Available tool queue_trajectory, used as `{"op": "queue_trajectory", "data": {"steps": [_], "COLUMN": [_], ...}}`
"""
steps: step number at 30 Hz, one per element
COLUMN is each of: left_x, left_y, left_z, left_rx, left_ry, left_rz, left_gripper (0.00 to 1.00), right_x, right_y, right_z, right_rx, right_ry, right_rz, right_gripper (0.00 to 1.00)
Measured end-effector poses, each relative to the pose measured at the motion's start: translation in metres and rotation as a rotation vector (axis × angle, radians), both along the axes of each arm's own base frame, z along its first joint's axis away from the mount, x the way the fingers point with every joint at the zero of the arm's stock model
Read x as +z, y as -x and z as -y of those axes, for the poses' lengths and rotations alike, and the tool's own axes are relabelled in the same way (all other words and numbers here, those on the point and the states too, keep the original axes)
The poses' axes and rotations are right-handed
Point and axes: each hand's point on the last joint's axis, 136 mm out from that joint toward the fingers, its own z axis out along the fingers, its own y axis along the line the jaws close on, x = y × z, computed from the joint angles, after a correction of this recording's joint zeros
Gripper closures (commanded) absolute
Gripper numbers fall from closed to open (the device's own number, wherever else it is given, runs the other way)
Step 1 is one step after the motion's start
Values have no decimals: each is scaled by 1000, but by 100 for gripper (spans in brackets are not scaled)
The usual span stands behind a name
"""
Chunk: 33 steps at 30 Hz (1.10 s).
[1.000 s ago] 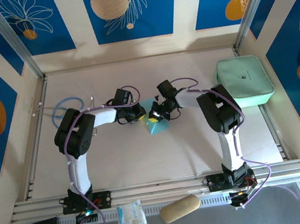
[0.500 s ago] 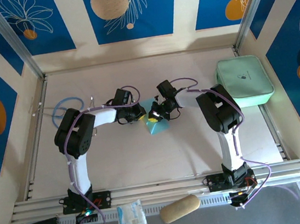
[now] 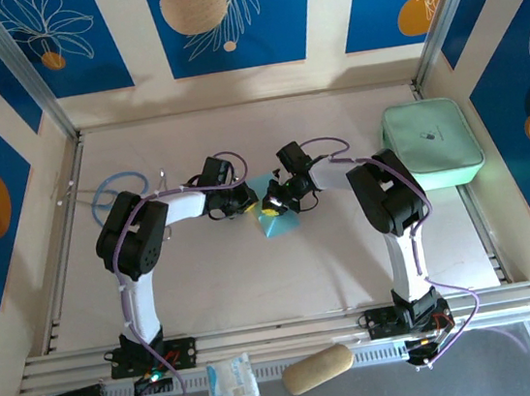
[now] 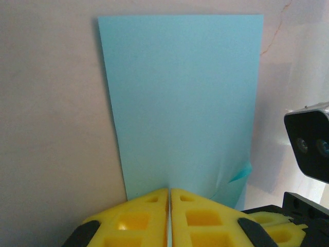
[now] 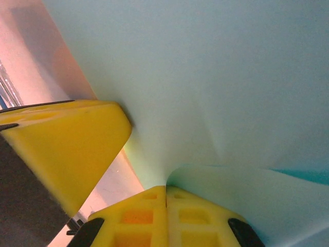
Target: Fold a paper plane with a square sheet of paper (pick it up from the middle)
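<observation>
Both arms meet at the middle of the worktop (image 3: 256, 277), and the light-blue sheet of paper (image 3: 276, 220) sits between their tips, well apart from the mint-green case (image 3: 432, 145) at the far right. In the left wrist view the left claw (image 4: 169, 191) is pinched closed on the near edge of the sheet (image 4: 180, 103), its yellow jaws pressed together with the paper running out flat over the worktop beyond them. In the right wrist view the right claw (image 5: 166, 189) is likewise clamped shut on the paper (image 5: 205, 77), which curls up around its jaws, and one yellow finger (image 5: 67, 146) of the left claw stands just beside it. With two grips this close on one thin sheet, the chief risk seems to be a tear or a stray crease: if either arm pulls away or twists without the other following, the short span between them takes all the strain. A small kink (image 4: 239, 172) shows by the right claw, and pressing it down as it lies would probably set a crooked fold. The claws are also near enough to knock one another, and a slack pinch could let the sheet slip out.
</observation>
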Motion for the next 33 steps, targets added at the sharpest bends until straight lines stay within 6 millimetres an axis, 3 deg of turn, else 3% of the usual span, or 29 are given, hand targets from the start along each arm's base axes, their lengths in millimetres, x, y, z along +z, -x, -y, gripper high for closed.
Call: {"op": "queue_trajectory", "data": {"steps": [19,25,33], "left_x": [-1,1,11], "left_y": [0,0,-12], "left_z": [-1,-1,-14], "left_rx": [2,2,46], "left_ry": [-4,-8,-25], "left_rz": [-2,-10,-23], "left_gripper": [89,86,77], "right_x": [0,0,3], "right_y": [0,1,0], "right_z": [2,2,0], "right_rx": [-4,-7,-19], "right_ry": [9,9,-2], "right_rz": [13,8,-11], "right_gripper": [100,92,71]}}
